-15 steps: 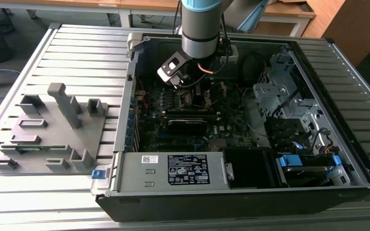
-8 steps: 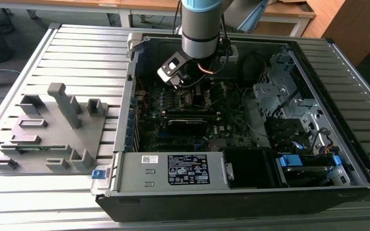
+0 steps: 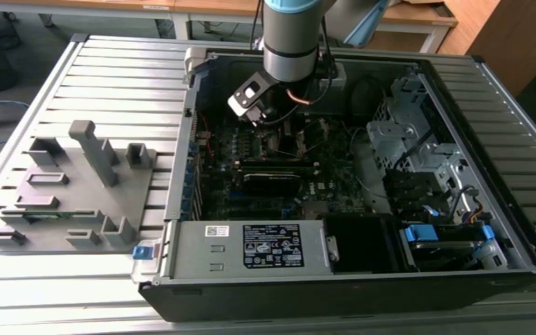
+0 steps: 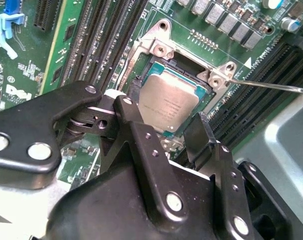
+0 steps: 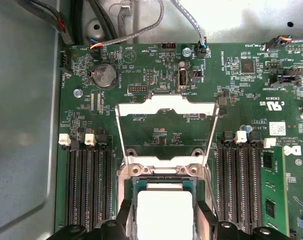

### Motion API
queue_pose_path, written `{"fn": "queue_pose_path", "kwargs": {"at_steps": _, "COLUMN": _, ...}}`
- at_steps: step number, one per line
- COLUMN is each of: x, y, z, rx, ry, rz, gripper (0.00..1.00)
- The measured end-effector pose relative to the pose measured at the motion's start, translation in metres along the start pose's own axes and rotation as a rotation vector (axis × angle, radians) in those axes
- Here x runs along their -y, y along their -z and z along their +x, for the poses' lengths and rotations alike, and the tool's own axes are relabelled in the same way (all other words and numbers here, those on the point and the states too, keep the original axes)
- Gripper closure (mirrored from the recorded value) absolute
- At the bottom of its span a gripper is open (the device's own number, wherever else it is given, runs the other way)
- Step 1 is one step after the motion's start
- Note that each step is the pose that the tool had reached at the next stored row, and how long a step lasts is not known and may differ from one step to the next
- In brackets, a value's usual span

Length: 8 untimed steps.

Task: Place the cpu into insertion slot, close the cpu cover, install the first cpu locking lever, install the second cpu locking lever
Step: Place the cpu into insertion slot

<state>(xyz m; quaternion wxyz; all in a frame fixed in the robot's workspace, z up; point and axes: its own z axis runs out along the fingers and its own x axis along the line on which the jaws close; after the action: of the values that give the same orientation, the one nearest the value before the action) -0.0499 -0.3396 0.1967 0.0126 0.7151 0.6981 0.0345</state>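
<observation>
The cpu [image 4: 169,102] [image 5: 164,212], a flat silver-grey square on a green edge, lies level in the insertion slot [image 4: 184,64] [image 5: 161,178] on the green motherboard. My gripper [image 4: 162,111] [image 5: 164,207] has one black finger [image 4: 125,105] on each of two opposite sides of the chip, open. The cpu cover [image 5: 166,106], a thin silver frame, stands flipped open beyond the socket hinges [image 4: 162,50]. A thin wire locking lever [image 4: 274,86] sticks out free beside the socket. In the exterior view my gripper [image 3: 282,132] reaches down into the open computer case.
Black memory slots [image 5: 89,185] [image 5: 239,185] flank the socket on both sides. Cables [image 5: 136,30] and a coin battery [image 5: 102,76] lie past the cover. A grey fixture plate [image 3: 63,188] sits at the exterior view's left, and a drive cage [image 3: 407,139] at its right.
</observation>
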Motion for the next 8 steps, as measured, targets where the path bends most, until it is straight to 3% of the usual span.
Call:
{"fn": "queue_pose_path", "kwargs": {"at_steps": 4, "x": -0.0005, "y": 0.0078, "z": 0.0003, "rx": -0.0001, "ry": 0.0, "rz": -0.0001, "gripper": 0.39}}
{"fn": "queue_pose_path", "kwargs": {"at_steps": 8, "x": -0.0006, "y": 0.0089, "z": 0.0003, "rx": -0.0003, "ry": 0.0, "rz": -0.0002, "gripper": 0.39}}
